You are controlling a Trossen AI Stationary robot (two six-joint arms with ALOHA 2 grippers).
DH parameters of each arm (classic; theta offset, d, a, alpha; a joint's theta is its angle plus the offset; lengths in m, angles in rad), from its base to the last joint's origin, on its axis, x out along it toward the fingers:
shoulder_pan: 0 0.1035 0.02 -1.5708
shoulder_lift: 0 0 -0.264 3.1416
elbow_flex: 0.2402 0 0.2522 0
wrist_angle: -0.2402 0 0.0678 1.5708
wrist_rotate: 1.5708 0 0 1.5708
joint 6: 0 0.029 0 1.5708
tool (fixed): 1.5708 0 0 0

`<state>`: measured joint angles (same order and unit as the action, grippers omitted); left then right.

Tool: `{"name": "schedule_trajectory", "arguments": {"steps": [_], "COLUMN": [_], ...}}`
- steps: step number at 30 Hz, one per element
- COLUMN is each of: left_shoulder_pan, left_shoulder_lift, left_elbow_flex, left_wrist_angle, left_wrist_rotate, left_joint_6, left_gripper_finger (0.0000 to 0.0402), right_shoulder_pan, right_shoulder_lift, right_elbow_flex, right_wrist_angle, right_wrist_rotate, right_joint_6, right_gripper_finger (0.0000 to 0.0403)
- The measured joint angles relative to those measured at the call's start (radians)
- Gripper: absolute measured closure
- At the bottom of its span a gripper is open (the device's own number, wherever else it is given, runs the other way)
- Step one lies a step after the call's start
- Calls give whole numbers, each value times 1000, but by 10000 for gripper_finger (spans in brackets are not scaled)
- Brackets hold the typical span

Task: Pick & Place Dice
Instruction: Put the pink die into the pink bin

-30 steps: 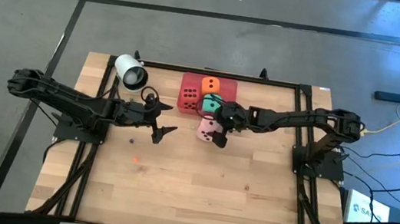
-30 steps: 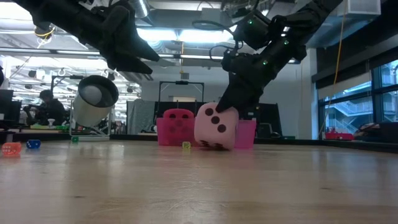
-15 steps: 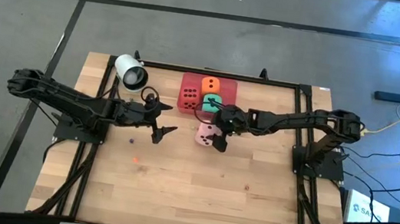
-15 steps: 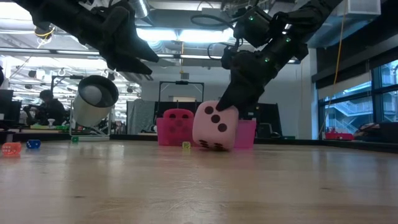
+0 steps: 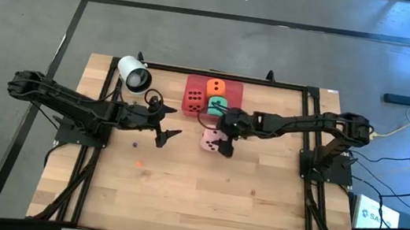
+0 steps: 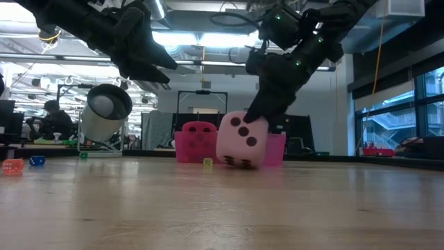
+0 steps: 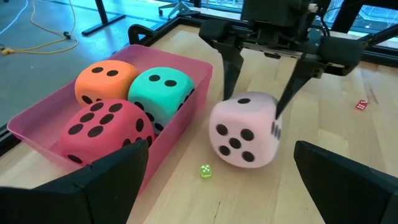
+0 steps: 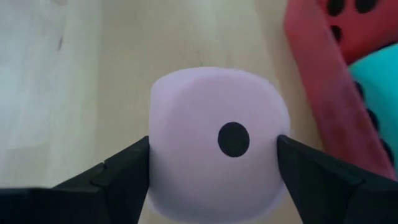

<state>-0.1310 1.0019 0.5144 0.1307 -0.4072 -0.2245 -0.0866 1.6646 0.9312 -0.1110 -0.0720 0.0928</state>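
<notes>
The light pink die [image 5: 211, 138] [image 7: 244, 130] sits on the table just beside the pink tray [image 7: 186, 121], and my right gripper [image 8: 214, 155] [image 5: 216, 136] is closing on it. The tray [image 5: 187, 109] holds the red die [image 7: 102, 127], the orange die [image 7: 106, 79] and the green die [image 7: 161, 93]. My left gripper [image 5: 172, 121] [image 6: 156, 66] hangs open above the table to the left of the pink die, touching nothing. My right gripper has the pink die between its two fingers, one at each of two opposite side faces [image 8: 153, 155] [image 8: 278, 149]. The fingers slant down at it from the table's right. The die sits slightly tilted with its underside [image 6: 239, 164] at the tabletop; I cannot tell whether it is clear.
A white cup [image 5: 133, 74] [image 6: 105, 111] lies on its side at the far left. A tiny green die [image 7: 204, 171] lies next to the pink die, a tiny red one [image 7: 360, 105] farther off. A black frame [image 5: 273, 82] borders the table.
My right gripper has stayed at the pink die. The die has rocked a little on its spot and stands tilted slightly differently than before.
</notes>
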Motion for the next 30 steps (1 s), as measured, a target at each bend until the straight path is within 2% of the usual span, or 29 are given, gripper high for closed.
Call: {"name": "schedule_trajectory", "arguments": {"steps": [4,8,18,30], "left_shoulder_pan": [0,0,0,0], "left_shoulder_lift": [0,0,0,0], "left_elbow_flex": [0,0,0,0], "left_wrist_angle": [0,0,-8,-8], "left_wrist_rotate": [0,0,0,0], "left_joint_6": [0,1,0,0], "left_gripper_finger": [2,2,2,2], "right_shoulder_pan": [2,1,0,0], "right_shoulder_lift": [2,2,-1,3], "right_elbow_flex": [57,94,120,124], "right_wrist_angle": [-74,-115,-169,-201], "right_wrist_rotate": [-7,31,48,30], "right_joint_6": [-37,-60,-69,-59], "right_gripper_finger": [90,98,176,233]}}
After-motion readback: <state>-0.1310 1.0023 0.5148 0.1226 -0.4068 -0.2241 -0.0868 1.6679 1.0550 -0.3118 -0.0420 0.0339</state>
